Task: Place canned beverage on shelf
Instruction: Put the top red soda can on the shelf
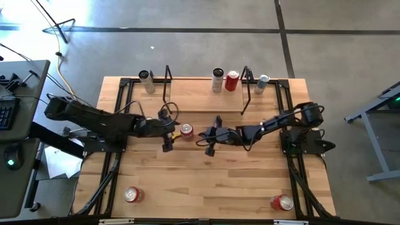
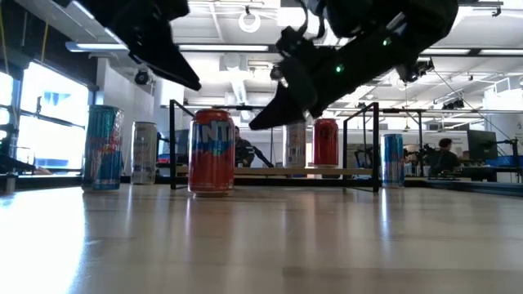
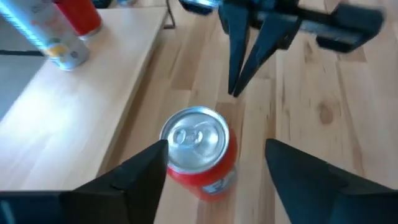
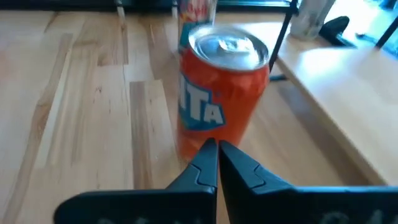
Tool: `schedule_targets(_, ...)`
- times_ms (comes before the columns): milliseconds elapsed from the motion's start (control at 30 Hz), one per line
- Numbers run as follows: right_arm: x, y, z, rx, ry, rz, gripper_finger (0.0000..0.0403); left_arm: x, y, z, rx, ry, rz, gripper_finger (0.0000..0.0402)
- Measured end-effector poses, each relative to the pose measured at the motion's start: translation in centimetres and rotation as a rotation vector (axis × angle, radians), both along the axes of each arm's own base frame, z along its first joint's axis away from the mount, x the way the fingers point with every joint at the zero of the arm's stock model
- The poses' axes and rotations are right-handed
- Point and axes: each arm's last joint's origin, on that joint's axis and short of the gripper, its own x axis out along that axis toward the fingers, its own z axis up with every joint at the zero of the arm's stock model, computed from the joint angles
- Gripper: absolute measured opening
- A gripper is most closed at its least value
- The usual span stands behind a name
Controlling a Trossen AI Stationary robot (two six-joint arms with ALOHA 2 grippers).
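An orange soda can stands upright on the table's middle, in front of the shelf. It also shows in the left wrist view and the right wrist view. My left gripper is open, its fingers on either side of the can's top and slightly above it, touching nothing. My right gripper is shut and empty. It points at the can from the table's right, a short gap away. A silver can and a red can stand on the shelf.
A silver can stands left of the shelf and a blue-and-silver can right of it. Two red cans stand near the table's front corners, one on the left and one on the right. The shelf's left half is bare wood.
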Motion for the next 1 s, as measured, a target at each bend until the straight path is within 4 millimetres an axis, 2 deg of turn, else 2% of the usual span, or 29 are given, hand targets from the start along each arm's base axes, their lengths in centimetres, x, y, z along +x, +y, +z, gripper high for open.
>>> schedule_targets(167,-0.4,0.9,1.0,-0.046,-0.007,0.022,0.0000,2.1,0.8,-0.1,-0.047,0.070,-0.033,0.0284)
schedule_targets(400,-0.7,1.7,1.0,-0.073,0.008,0.016,0.0000,3.9,2.4,-0.5,-0.038,0.151,-0.003,0.0287)
schedule_targets(733,-0.8,1.8,0.9,-0.086,0.016,0.008,0.0000,4.4,3.9,-1.4,-0.087,0.190,0.024,0.0287)
schedule_targets(1000,-0.8,1.8,0.9,-0.084,0.015,0.005,0.0000,4.2,3.9,-1.5,-0.080,0.214,-0.003,0.0286)
